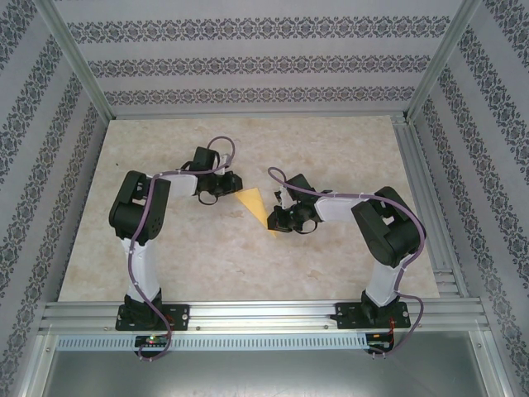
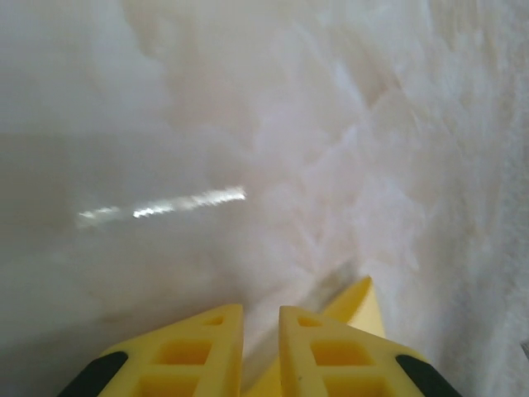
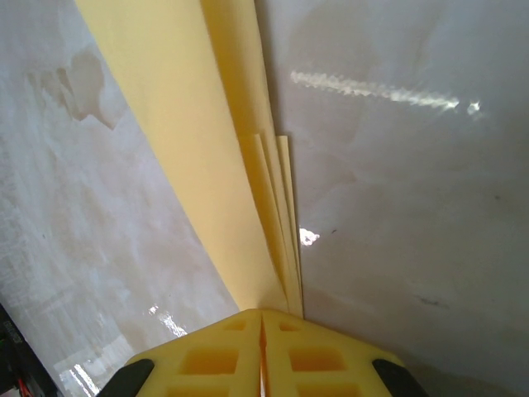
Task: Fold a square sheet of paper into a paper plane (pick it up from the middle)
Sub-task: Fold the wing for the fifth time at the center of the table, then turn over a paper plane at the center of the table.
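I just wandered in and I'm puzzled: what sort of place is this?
Probably a robot test booth: a silver aluminium frame, floral-striped walls, and two black-and-white robot arms bolted at a beige marble-look tabletop.

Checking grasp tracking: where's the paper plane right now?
Mid-table in the top view, the paper plane lies between the left gripper and the right gripper, which is shut on its folded layers.

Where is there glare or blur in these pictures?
Left wrist: the table is soft and out of focus, with a bright glare streak. Right wrist: another glare streak on the table beside the folded paper, which looks fairly sharp. Top view: even light, no strong glare.
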`<action>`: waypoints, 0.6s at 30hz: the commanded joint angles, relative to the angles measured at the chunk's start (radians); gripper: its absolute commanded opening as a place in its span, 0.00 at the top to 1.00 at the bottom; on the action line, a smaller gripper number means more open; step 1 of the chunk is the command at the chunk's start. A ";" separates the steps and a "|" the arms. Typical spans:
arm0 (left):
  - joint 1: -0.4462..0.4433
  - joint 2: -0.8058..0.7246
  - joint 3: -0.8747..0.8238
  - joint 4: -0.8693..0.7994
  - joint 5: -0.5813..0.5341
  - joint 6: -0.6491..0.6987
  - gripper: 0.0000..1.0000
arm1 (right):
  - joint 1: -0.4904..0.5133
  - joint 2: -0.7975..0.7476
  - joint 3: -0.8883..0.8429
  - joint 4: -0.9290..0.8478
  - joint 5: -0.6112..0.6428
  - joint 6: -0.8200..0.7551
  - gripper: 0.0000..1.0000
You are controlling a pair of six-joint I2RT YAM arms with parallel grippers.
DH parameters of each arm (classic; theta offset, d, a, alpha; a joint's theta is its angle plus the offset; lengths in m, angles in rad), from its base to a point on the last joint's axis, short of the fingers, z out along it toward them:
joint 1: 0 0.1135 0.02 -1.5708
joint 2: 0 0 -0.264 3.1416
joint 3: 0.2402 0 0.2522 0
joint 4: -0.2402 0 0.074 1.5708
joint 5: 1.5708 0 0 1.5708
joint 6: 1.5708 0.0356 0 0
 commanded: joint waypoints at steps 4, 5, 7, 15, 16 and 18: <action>0.067 0.013 0.041 -0.079 -0.177 0.049 0.79 | -0.019 0.040 -0.054 -0.152 0.142 -0.013 0.88; 0.067 0.000 0.045 -0.091 -0.190 0.050 0.79 | -0.019 0.024 -0.047 -0.142 0.130 -0.008 0.86; 0.067 -0.041 0.043 -0.116 -0.233 0.045 0.77 | -0.016 -0.024 -0.018 -0.114 0.102 0.007 0.82; 0.040 -0.252 -0.048 -0.272 -0.394 -0.030 0.60 | -0.025 -0.285 0.030 -0.021 0.112 0.053 0.51; 0.028 -0.278 -0.057 -0.301 -0.416 -0.042 0.57 | -0.030 -0.317 0.023 -0.026 0.141 0.047 0.46; -0.003 -0.326 -0.074 -0.351 -0.456 -0.072 0.52 | -0.043 -0.372 0.000 -0.038 0.209 0.033 0.38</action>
